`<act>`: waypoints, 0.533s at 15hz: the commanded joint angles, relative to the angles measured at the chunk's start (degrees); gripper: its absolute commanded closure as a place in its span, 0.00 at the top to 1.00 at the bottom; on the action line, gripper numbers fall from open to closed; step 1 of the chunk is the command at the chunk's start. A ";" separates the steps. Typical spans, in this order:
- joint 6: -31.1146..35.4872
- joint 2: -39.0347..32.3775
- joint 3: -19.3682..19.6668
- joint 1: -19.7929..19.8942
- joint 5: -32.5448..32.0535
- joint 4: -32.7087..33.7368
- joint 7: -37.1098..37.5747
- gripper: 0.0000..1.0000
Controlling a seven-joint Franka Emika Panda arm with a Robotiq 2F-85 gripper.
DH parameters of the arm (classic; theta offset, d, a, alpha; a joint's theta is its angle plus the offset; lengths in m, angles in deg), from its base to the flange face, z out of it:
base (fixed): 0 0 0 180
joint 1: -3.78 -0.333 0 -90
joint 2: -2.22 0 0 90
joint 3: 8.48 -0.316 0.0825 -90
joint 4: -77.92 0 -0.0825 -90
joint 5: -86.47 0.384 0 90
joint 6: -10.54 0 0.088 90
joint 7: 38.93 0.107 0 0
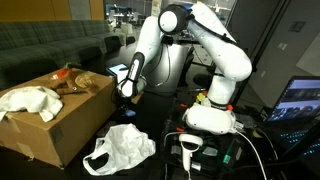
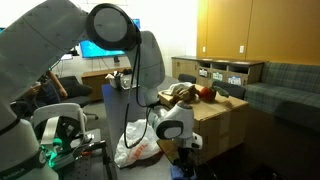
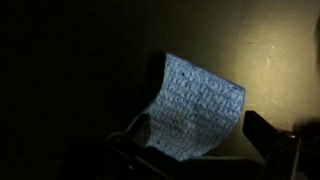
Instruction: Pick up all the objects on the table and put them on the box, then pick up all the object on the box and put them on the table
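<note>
The fingers (image 3: pixel 268 135) are spread and empty beside the large brown cardboard box (image 1: pixel 55 120), probably readied for the small blue cloth at its foot.

Your arm (image 1: pixel 218 55) is glossy white, built of rounded, swollen shells with dark bands where the segments meet. A pale round cap (image 2: pixel 110 22) with a black ring closes one joint. The base (image 1: pixel 210 118) is a white dome. At the wrist sits a dark, blocky gripper (image 1: pixel 124 92).
</note>
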 commanded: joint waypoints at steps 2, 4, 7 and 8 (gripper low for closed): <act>1.09 1.90 5.71 -5.66 -2.70 -3.12 5.45 1.00; 1.82 2.36 6.90 -6.64 -3.12 -4.28 6.31 1.00; 3.59 3.72 7.47 -6.77 -3.75 -6.71 6.29 1.00; 4.45 4.20 7.47 -6.59 -3.79 -7.60 6.09 1.00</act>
